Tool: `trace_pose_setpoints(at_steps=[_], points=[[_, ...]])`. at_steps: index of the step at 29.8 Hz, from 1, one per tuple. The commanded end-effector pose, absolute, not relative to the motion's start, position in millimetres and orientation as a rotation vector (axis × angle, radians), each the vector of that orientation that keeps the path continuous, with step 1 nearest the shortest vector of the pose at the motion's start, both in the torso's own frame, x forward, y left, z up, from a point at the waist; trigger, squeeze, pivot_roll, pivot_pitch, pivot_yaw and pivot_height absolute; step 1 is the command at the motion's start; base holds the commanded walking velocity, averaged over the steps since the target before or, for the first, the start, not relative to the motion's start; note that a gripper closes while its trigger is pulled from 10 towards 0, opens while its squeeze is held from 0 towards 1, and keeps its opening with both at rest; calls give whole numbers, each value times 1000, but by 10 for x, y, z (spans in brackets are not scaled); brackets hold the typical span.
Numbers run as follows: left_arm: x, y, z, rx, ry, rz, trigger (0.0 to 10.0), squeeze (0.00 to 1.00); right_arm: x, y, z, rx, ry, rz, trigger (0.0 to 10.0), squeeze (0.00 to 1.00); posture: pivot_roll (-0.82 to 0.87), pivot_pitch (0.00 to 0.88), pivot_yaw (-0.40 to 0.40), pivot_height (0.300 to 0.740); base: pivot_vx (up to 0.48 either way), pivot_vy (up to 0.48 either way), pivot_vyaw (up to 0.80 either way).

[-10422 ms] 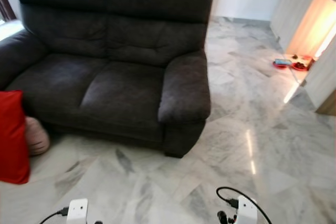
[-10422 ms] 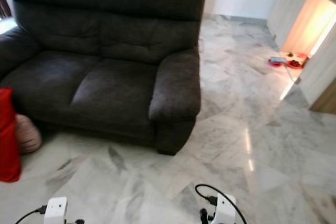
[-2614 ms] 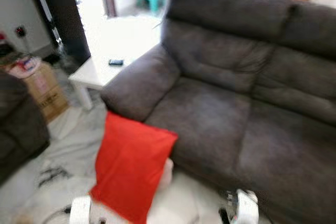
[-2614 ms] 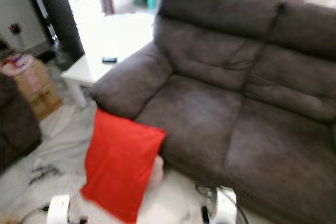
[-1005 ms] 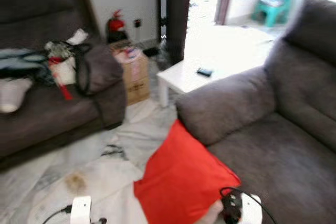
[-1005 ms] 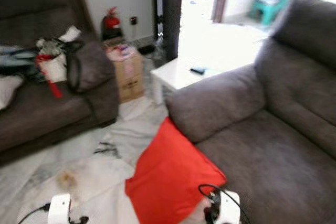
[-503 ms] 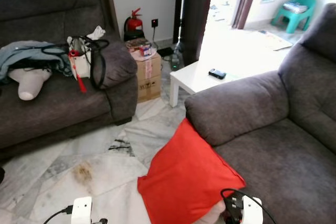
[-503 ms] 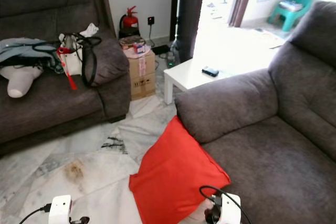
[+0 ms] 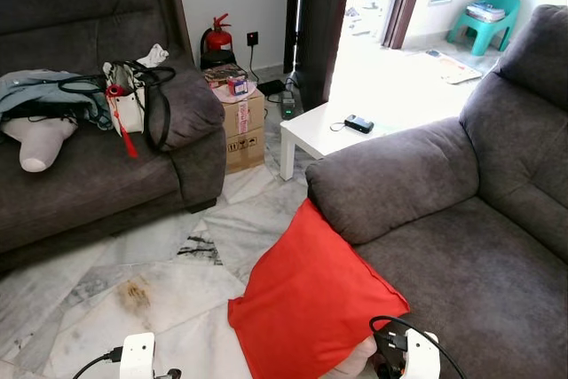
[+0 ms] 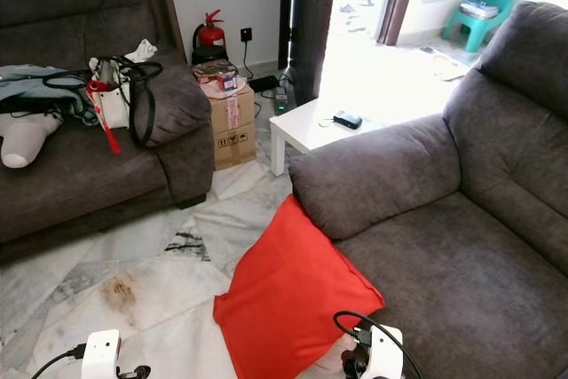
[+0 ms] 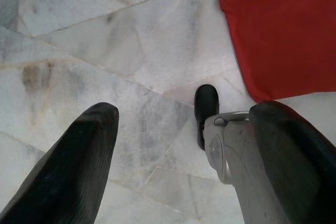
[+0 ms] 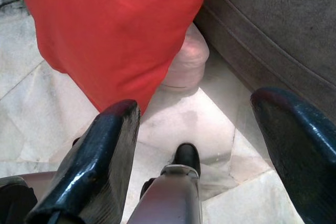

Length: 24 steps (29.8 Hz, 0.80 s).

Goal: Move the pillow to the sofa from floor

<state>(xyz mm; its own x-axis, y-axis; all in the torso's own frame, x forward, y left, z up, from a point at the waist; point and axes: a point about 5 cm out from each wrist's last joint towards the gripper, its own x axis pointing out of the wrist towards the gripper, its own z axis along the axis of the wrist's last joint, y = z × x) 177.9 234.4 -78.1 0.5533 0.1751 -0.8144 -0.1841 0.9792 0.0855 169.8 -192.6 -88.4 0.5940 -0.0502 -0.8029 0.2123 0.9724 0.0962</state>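
Change: the view is sliding slightly; the pillow [image 9: 315,303] is staying put against the sofa [image 9: 444,210].
Pillow: leaning on the floor [image 9: 169,281] against the sofa's armrest, partly covering a pink cushion [image 12: 184,64].
Left gripper [image 11: 178,150]: fingers spread, released, hanging above bare floor beside the pillow.
Right gripper [image 12: 205,145]: fingers spread, released, hovering just short of the pillow's lower edge.

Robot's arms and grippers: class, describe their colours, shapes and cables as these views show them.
Each wrist carries a white block: the left with a thin black cable, the right with a looping black cable and plug. The left gripper and right gripper each have two long, rounded, glossy black fingers.
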Motion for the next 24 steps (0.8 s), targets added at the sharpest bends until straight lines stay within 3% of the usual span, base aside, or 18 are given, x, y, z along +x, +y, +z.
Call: trace_pose_setpoints(at_steps=[1, 21, 24], points=[[1780, 2373, -773, 8, 956, 216, 10000, 0, 1710, -1936, -877, 198, 916, -161, 10000, 0, -60, 0, -30, 740, 0, -274, 0], [1776, 2369, -776, -2, 957, 222, 10000, 0, 1717, -1940, -872, 176, 915, -140, 10000, 0, -62, 0, -31, 740, 0, -273, 0], [1775, 2369, -776, -2, 957, 223, 10000, 0, 1718, -1940, -871, 171, 914, -137, 10000, 0, -63, 0, -31, 740, 0, 0, 800]])
